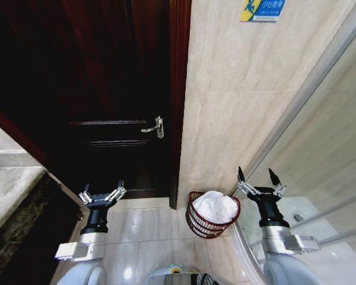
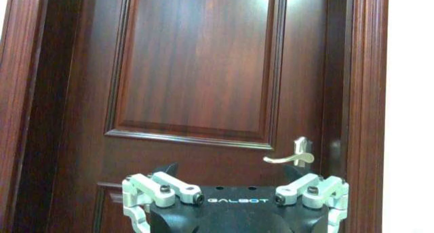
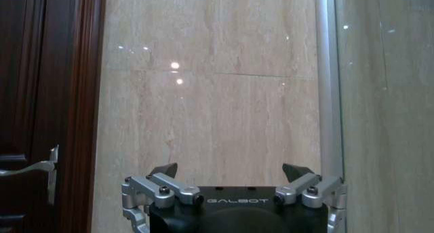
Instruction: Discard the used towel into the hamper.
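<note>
The hamper (image 1: 196,225), a small dark reddish-brown wire basket, stands on the floor against the beige wall. A white towel (image 1: 215,206) lies bunched inside it, heaped above the rim. My right gripper (image 1: 259,176) is held up open to the right of the hamper, above it and apart from it, holding nothing. My left gripper (image 1: 102,190) is raised open on the left, facing the dark door. In the wrist views both grippers (image 2: 230,168) (image 3: 230,168) show spread fingertips with nothing between them.
A dark wooden door (image 1: 107,89) with a metal lever handle (image 1: 154,127) fills the left. A stone counter edge (image 1: 12,184) is at far left. A glass shower partition with a metal frame (image 1: 308,89) runs along the right. Beige tiled floor (image 1: 148,231) lies between.
</note>
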Available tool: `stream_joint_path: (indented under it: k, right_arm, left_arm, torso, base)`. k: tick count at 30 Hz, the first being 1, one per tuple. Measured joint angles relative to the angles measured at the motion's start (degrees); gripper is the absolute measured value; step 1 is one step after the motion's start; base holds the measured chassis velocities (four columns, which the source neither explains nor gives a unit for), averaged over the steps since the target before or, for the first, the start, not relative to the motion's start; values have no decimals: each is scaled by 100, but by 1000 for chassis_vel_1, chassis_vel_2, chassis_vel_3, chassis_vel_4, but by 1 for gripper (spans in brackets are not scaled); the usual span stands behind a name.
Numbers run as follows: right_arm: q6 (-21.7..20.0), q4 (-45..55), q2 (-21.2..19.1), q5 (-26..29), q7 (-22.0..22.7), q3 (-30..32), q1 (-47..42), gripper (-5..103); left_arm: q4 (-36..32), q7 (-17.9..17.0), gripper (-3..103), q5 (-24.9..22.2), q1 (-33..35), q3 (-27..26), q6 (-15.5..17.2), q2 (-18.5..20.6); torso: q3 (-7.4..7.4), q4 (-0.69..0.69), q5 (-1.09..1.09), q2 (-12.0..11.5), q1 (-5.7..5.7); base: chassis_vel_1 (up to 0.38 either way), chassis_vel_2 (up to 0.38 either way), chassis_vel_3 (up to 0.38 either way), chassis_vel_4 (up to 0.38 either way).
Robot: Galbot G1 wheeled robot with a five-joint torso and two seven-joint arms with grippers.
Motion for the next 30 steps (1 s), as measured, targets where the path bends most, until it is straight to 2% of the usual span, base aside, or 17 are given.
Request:
stream_joint_path:
  k: [30]
  right_arm:
    - [0,-1,0,0,-3,0,0,100]
  left_arm:
    - [0,1,100,-3,0,0,1,0]
  torso:
    - [0,0,0,0,0]
  base:
    - [0,0,0,0]
